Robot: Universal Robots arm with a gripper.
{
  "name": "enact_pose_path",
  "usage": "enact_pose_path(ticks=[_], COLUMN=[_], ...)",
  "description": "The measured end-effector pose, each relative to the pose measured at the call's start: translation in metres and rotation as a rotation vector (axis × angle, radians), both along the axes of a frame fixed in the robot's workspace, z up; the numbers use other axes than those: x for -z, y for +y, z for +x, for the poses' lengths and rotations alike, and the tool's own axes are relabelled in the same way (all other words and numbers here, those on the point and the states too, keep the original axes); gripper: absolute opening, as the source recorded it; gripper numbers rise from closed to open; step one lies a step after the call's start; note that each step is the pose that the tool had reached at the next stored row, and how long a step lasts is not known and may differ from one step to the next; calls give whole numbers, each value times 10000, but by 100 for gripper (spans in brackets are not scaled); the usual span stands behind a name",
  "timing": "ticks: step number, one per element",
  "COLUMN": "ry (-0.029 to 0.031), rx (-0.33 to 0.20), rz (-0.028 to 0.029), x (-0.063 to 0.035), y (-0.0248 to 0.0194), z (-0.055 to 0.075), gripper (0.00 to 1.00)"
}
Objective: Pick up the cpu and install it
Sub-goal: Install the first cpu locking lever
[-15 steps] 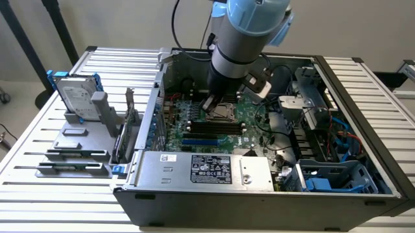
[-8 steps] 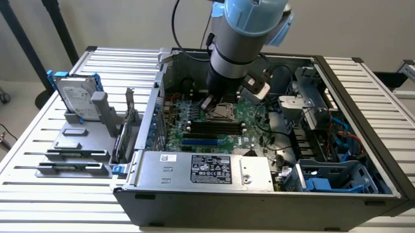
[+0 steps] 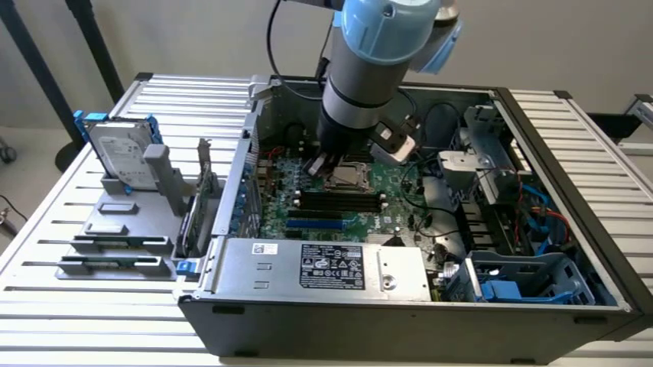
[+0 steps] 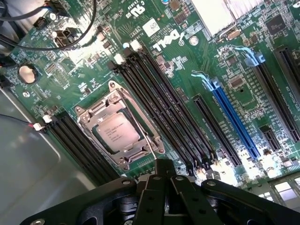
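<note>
The cpu [image 4: 116,131] is sitting flat in its socket [image 4: 120,126] on the green motherboard [image 4: 187,70], framed by the silver metal bracket around it. In the exterior view the cpu [image 3: 348,177] is showing as a small silver square near the middle of the open computer case [image 3: 408,229], just below the arm's end. Long black memory slots [image 4: 159,103] are running beside the socket on one side, and a second black bank [image 4: 79,145] is lying on the other side. A blue slot [image 4: 232,117] is standing further off on the board.

The gripper [image 4: 164,169] is hanging just over the board, next to the socket's edge and holding nothing; its black fingers are meeting at a point, so the pincer is looking closed. In the exterior view the gripper [image 3: 324,164] is reaching down into the case at the upper middle of the frame, below the blue and grey arm [image 3: 372,61].

The case is lying on its side on a white slatted table [image 3: 92,306]. A silver labelled power supply [image 3: 326,266] is filling the case's lower front. At the frame's left, a hard drive [image 3: 121,157] with blue rails is standing upright in a grey holder [image 3: 133,229]. Behind the table, a pale wall [image 3: 204,38] is closing the room.
</note>
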State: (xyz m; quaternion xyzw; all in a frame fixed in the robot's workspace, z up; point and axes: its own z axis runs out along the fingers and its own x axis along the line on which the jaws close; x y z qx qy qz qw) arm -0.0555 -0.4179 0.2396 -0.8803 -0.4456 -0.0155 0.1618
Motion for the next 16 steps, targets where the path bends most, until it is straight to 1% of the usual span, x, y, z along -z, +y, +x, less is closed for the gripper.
enact_pose_path(ticks=[7,10,11,13,16], ry=[-3,-35,-44,-52,-53], rx=[50,49,50,51,51], rz=[3,10,13,21,38], x=[34,35,35,27,-35], y=[-1,-6,-14,-44,-83], z=[-97,-99,-101,-127,-170], gripper=[11,11,11,11,11])
